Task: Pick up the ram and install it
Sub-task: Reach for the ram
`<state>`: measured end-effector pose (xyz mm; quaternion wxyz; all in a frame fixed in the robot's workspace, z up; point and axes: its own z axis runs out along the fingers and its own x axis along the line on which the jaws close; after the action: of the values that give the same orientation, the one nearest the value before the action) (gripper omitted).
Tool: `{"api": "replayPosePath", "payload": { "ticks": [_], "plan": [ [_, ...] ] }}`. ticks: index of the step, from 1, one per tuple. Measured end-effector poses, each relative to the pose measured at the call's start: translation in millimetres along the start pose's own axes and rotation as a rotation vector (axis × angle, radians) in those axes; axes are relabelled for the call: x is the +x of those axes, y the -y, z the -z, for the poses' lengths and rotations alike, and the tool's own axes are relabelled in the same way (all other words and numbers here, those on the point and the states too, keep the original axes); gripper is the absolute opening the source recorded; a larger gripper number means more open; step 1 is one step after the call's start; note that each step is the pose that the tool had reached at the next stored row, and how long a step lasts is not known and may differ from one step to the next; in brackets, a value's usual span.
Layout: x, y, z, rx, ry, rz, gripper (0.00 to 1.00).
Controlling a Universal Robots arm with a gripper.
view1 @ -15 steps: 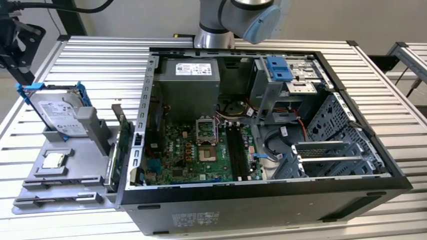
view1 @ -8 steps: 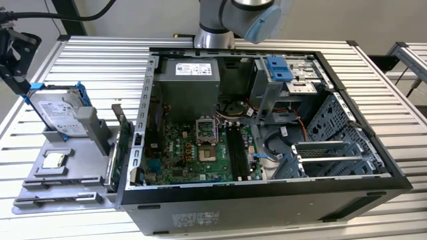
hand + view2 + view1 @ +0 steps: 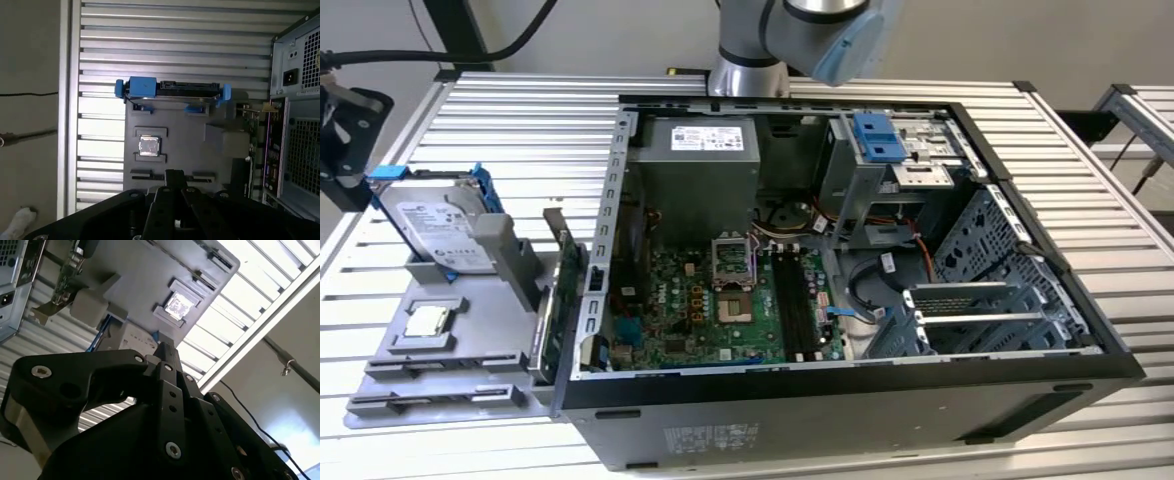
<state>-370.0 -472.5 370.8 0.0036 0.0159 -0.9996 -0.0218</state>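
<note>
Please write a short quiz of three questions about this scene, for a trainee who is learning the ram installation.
1. True or false: the gripper holds the ram.
2. What lies flat on the grey tray, near the hard drive? A) a silver chip B) a fan C) a screwdriver
3. In the exterior view, on which side of the computer case does the tray stand?

Key:
1. False. The ram stands edge-on in the tray's long, low holders.
2. A
3. On the exterior view's left.
</note>
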Motion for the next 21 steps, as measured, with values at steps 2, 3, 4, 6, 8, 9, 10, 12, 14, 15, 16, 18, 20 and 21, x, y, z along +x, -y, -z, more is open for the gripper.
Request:
{"api": "replayPosePath", "payload": {
  "ticks": [2, 3, 4, 6, 8, 9, 10, 12, 14, 15, 16, 18, 20, 21],
  "plan": [
    [0.2, 5.0, -0.8, 0.0, 0.0, 0.002, 0.0],
    [0.2, 7.7, -1.2, 0.0, -0.0001, 0.003, 0.0],
    [0.3, 10.2, -1.5, 0.0001, -0.0002, 0.005, 0.0],
    [0.5, 14.6, -2.1, 0.0001, -0.0003, 0.007, 0.0],
    [0.7, 18.7, -2.8, 0.0, -0.0003, 0.009, 0.0],
    [0.7, 20.1, -3.0, 0.0, -0.0003, 0.009, 0.0],
    [0.7, 20.4, -3.0, 0.0, -0.0003, 0.009, 0.0],
    [0.7, 20.4, -2.9, 0.0, -0.0003, 0.009, 0.0],
    [0.7, 20.4, -2.9, 0.0, -0.0003, 0.009, 0.0],
    [0.7, 20.4, -2.9, 0.0001, -0.0003, 0.009, 0.0],
    [0.7, 20.4, -2.9, 0.0001, -0.0004, 0.009, 0.0],
    [0.7, 21.0, -2.8, 0.0002, -0.0005, 0.009, 0.0],
    [0.8, 22.4, -2.9, 0.0, -0.0003, 0.009, 0.0],
    [0.8, 23.2, -2.8, 0.0001, -0.0004, 0.009, 0.0]
  ]
}}
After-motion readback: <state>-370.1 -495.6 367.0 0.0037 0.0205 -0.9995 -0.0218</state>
